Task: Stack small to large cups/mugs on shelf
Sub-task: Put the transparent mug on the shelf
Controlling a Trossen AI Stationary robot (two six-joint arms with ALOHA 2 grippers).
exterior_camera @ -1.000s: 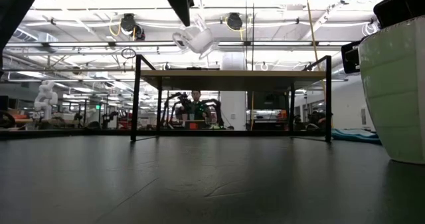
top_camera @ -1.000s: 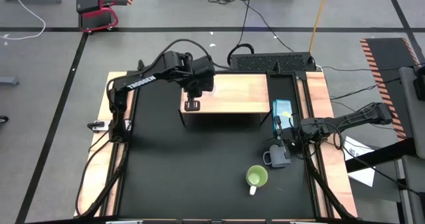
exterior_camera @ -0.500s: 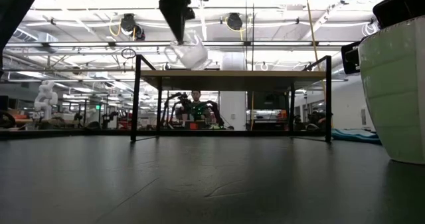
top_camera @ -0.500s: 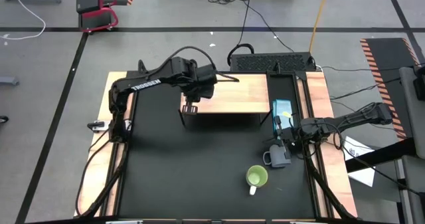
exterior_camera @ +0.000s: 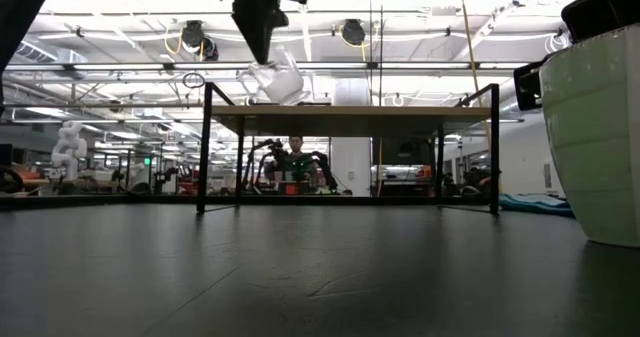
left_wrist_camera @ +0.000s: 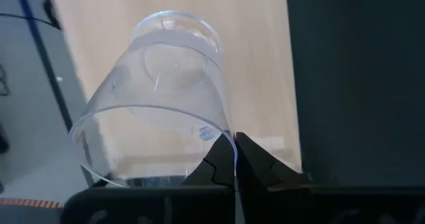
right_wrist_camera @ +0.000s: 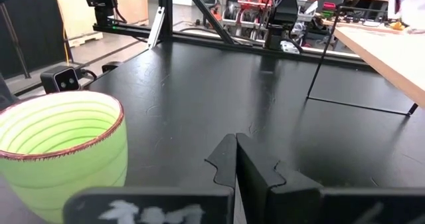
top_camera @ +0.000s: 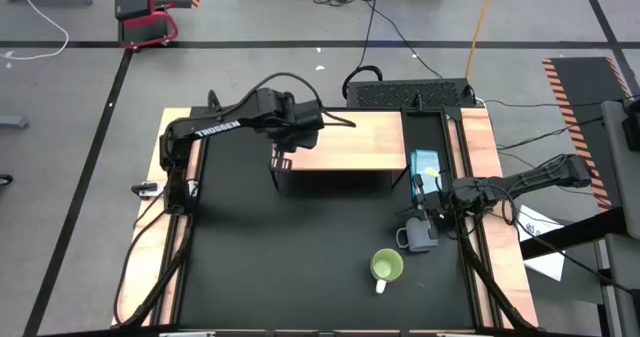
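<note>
While tilted, the clear glass cup looks transparent, smooth inside.

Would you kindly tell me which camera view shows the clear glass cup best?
The left wrist view: the clear glass cup fills the frame, its rim pinched by the left gripper above the shelf. The low view shows it small and tilted; the high view barely shows it; the right wrist view shows only part of it.

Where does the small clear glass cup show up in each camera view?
High view: clear glass cup at the shelf's left end, under the left gripper.
Low view: tilted cup above the shelf's left end.
Left wrist view: cup fills the centre, rim pinched.
Right wrist view: partly in view at the top right edge.
Shared landmark: the shelf.
</note>
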